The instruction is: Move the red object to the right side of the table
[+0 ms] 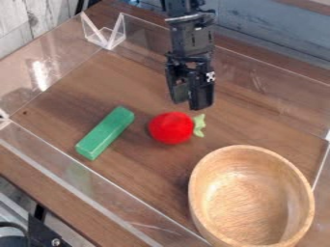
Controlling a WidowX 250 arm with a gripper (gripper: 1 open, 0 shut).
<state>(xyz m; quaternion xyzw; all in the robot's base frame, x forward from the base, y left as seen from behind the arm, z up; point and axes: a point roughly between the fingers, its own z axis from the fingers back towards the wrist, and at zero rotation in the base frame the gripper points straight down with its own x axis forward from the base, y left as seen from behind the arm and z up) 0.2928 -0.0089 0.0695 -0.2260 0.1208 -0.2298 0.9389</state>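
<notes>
Here, poised just behind and above the red object point(172, 127): the claw point(191, 100), black, tilted steeply downward from a dark arm entering at the top of the view, jaws spread and pinching nothing. Apparently lined up for a descent, with tips short of the fruit and a thin strip of bare wood between them. Directly below and slightly toward the camera: the small red ball itself, resting on the surface point(258, 96) near the middle, its pale green leaf tab sticking out on the side nearer the claw. Probably the reason for the spread jaws: room to straddle a round toy likely to roll under a glancing touch. Farther left, well apart from the fruit: a green block point(104, 132), lying flat and angled, outside the likely path. At lower right: a round wooden bowl point(253, 200), empty, occupying much of the right-hand area and so narrowing the spots open for a set-down there. Around everything: low clear walls point(103, 31) fencing the wood-grain top. Not yet grasped, not yet carried.
</notes>
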